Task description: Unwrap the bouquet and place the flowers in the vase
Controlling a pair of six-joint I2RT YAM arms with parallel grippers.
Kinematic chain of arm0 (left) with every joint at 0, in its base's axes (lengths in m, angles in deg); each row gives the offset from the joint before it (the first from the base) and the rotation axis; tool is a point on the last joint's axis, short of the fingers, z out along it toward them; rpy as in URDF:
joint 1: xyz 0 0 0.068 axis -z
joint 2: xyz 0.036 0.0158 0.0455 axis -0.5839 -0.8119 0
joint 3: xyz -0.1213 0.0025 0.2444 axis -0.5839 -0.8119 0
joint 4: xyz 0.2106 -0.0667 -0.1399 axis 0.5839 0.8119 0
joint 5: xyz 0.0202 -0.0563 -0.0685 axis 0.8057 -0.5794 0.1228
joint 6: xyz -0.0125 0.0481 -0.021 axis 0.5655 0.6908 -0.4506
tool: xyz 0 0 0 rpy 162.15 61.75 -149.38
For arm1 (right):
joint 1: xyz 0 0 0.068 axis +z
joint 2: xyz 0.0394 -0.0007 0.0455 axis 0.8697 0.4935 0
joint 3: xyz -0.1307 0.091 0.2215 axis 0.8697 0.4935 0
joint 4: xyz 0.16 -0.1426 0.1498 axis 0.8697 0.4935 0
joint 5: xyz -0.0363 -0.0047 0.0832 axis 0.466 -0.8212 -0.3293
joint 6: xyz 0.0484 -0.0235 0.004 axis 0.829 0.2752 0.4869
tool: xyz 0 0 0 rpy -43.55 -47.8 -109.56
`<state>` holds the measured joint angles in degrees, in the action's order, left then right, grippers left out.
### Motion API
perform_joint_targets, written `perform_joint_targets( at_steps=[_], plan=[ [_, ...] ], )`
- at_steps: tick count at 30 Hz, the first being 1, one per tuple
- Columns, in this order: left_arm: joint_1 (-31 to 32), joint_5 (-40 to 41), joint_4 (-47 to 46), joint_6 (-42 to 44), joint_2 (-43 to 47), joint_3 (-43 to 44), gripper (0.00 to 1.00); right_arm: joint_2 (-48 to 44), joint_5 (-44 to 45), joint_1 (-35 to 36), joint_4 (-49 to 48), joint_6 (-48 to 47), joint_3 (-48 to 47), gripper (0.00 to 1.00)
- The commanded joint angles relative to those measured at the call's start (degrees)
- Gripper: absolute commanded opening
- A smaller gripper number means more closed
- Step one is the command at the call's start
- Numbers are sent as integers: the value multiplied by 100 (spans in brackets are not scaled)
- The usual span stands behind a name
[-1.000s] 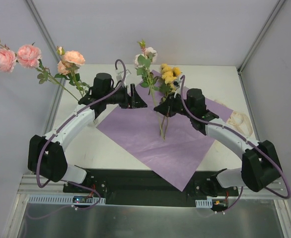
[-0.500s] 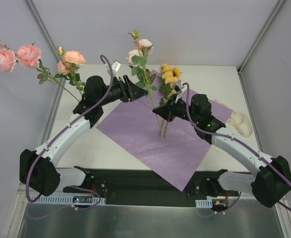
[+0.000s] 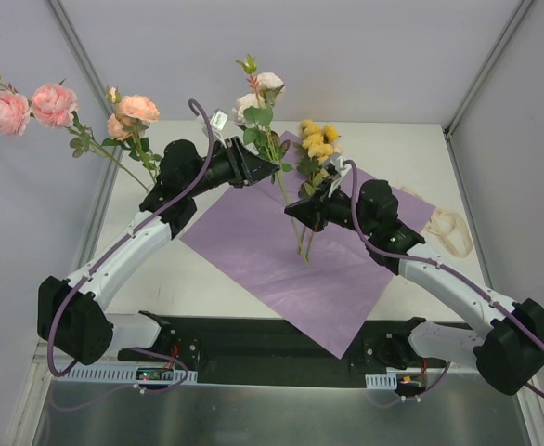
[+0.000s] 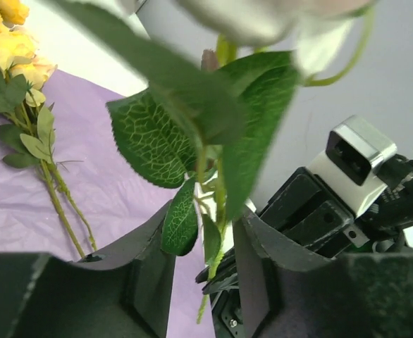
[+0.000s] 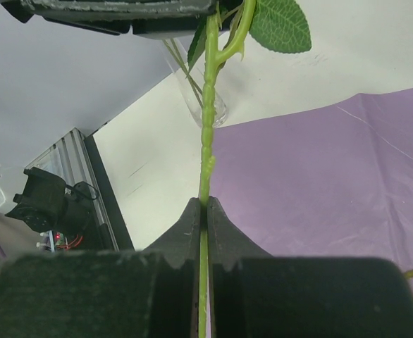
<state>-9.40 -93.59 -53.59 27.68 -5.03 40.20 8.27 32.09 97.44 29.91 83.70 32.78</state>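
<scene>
Purple paper below, the right gripper pinches a stem that the left gripper, jaws parted, straddles just above: probably a handover, needing the left to close.

White table carries a purple paper sheet at centre, cream ribbon at three o'clock, clear vase around ten.

Both arms reach inward, left tool jaws parted, right tool pinched tight.
</scene>
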Motion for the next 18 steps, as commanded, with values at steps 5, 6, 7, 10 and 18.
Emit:
perform_joint_targets(
  at_steps=[5, 6, 7, 10, 18],
  plan=[
    [92, 88, -257, 23, -7, 356, 30, -123, -81, 87, -229, -249, -19, 1],
    [92, 79, -257, 49, -7, 356, 31, -105, -90, 95, -202, -267, -28, 1],
    [101, 79, -257, 67, -15, 365, 31, -105, -99, 113, -193, -276, -46, 1],
    [101, 80, -204, 155, -42, 435, 19, -87, -99, 174, -132, -320, -81, 1],
    [101, 245, 838, 1226, 413, 865, 0, -70, 129, 218, 299, -505, -239, 42]
  ],
)
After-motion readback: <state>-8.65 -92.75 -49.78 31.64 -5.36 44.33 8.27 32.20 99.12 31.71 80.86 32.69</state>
